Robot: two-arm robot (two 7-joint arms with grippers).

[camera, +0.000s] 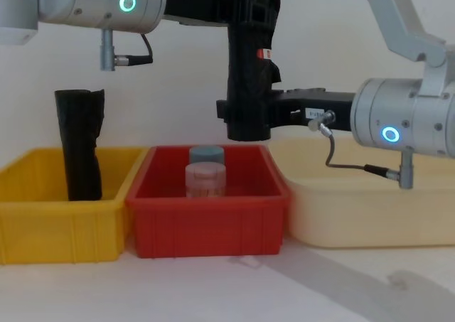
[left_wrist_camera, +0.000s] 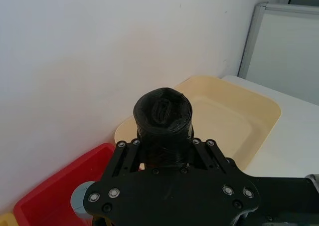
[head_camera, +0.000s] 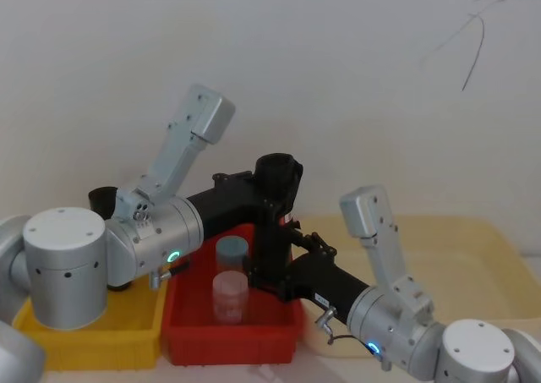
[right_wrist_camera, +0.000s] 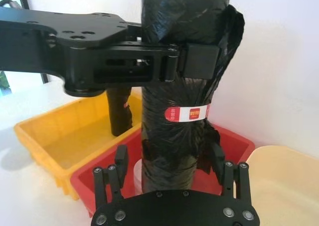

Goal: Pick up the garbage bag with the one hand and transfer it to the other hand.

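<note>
The garbage bag (camera: pixel 249 66), a black roll with a red-and-white sticker (right_wrist_camera: pixel 187 113), hangs upright above the red bin (camera: pixel 206 229). My left gripper (camera: pixel 249 6), on the green-ringed arm, is shut on the roll near its top; the left wrist view shows the roll's end (left_wrist_camera: pixel 163 113) standing up between the fingers. My right gripper (right_wrist_camera: pixel 168 156), on the blue-ringed arm, reaches in from the right at the roll's lower end (camera: pixel 247 119). Its fingers (right_wrist_camera: pixel 121 158) stand open on either side of the roll, with a small gap on one side.
Two lidded jars (camera: pixel 205 173) stand in the red bin under the roll. A yellow bin (camera: pixel 64 229) on the left holds a rumpled black roll (camera: pixel 79 144). A cream tub (camera: pixel 370 215) sits on the right, and a white wall is close behind.
</note>
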